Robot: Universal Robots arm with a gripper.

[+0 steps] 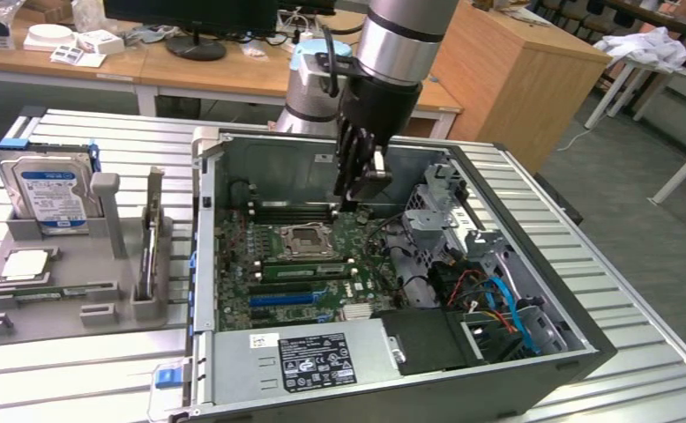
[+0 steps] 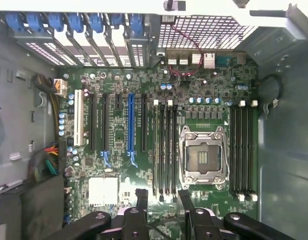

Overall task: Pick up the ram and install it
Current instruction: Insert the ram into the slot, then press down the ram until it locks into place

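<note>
My gripper [image 1: 360,187] hangs inside the open computer case [image 1: 208,264], above the motherboard [image 1: 308,291]. In the wrist view its two dark fingers [image 2: 142,200] stand apart with nothing between them, so the gripper [image 2: 162,204] is open. They straddle the end of the memory slots [image 2: 163,150] beside the empty CPU socket [image 2: 202,155]. A green ram stick [image 1: 304,269] appears seated in that bank of slots. Another thin ram stick [image 1: 152,233] stands on edge in the grey fixture [image 1: 37,322] at the exterior view's left.
The fixture also holds a silver hard drive with a blue label [image 1: 47,194] and a square CPU chip [image 1: 26,264]. The case's drive cage and cables [image 1: 484,291] crowd the exterior view's right. The power supply [image 1: 308,357] lies at the front, blue card-slot clips [image 2: 74,25] along one wall.
</note>
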